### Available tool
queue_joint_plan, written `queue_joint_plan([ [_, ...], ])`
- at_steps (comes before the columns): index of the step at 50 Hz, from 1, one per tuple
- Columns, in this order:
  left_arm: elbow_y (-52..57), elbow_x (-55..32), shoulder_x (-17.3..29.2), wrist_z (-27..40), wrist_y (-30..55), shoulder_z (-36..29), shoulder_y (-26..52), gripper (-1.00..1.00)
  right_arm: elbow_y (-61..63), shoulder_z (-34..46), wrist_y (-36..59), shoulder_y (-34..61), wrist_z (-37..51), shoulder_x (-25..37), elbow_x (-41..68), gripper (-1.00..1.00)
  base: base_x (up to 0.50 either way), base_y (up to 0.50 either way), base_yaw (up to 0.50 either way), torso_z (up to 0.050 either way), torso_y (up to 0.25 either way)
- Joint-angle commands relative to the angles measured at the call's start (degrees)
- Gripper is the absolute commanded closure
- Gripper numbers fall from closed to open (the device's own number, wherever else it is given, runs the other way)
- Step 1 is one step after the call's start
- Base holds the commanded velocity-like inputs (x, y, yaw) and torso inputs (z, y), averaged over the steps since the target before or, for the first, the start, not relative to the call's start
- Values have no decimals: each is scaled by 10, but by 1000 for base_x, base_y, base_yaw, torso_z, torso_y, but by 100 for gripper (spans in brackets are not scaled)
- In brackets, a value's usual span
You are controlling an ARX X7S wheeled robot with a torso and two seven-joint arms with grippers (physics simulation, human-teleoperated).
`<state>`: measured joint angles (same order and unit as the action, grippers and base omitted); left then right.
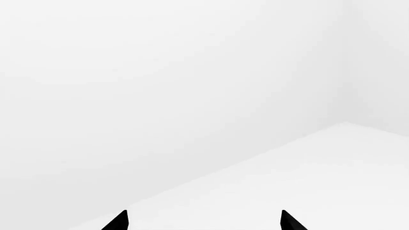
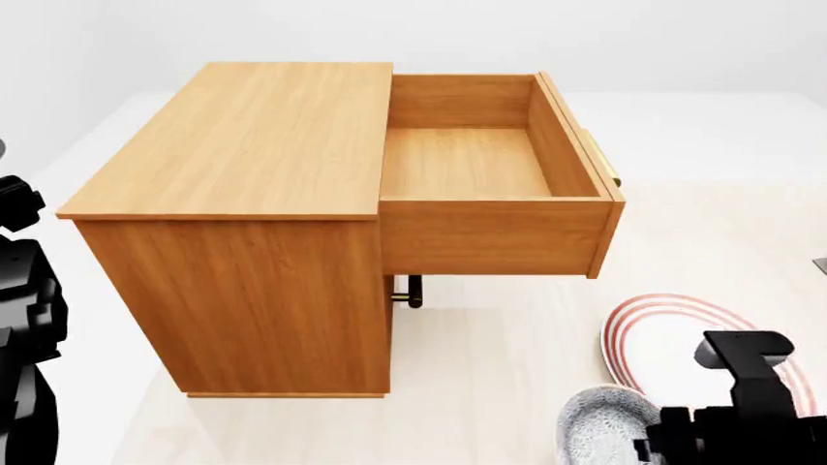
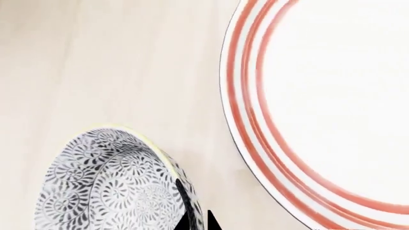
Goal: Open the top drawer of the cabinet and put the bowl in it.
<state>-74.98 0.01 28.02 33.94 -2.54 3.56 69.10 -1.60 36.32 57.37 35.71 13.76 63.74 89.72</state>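
Orange-brown wood makes up the cabinet (image 2: 232, 223), whose top drawer (image 2: 472, 170) stands pulled fully out, showing bare boards inside. The bowl (image 3: 108, 187) is tilted above the pale floor (image 2: 517, 358), just beside the plate (image 3: 326, 105), its rim pinched by the right claw (image 3: 197, 221). The left claw (image 1: 203, 221) is spread, facing white walls.

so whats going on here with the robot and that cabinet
The cabinet has its top drawer pulled open and empty. The right gripper is closed on the rim of the bowl, low on the floor beside the plate. The left gripper hangs open, holding nothing.
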Motion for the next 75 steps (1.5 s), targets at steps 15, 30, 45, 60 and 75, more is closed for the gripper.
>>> queue_joint_plan([
  [15,0,0,0,0,-2,0,-1,-100,70,-77,-9,29,58,98,109,100,0,0,0,0,0],
  [30,0,0,0,-2,-2,0,-1,-100,48,-112,30,88,117,161,141,100,0,0,0,0,0],
  [45,0,0,0,-4,-2,1,-1,-100,-131,-52,299,537,257,-15,48,100,0,0,0,0,0],
  [60,0,-1,1,-8,-4,6,0,-100,-308,226,256,847,53,-208,-274,100,0,0,0,0,0],
  [75,0,-1,1,-12,-4,9,-1,-100,-563,382,82,896,-154,-442,-435,100,0,0,0,0,0],
])
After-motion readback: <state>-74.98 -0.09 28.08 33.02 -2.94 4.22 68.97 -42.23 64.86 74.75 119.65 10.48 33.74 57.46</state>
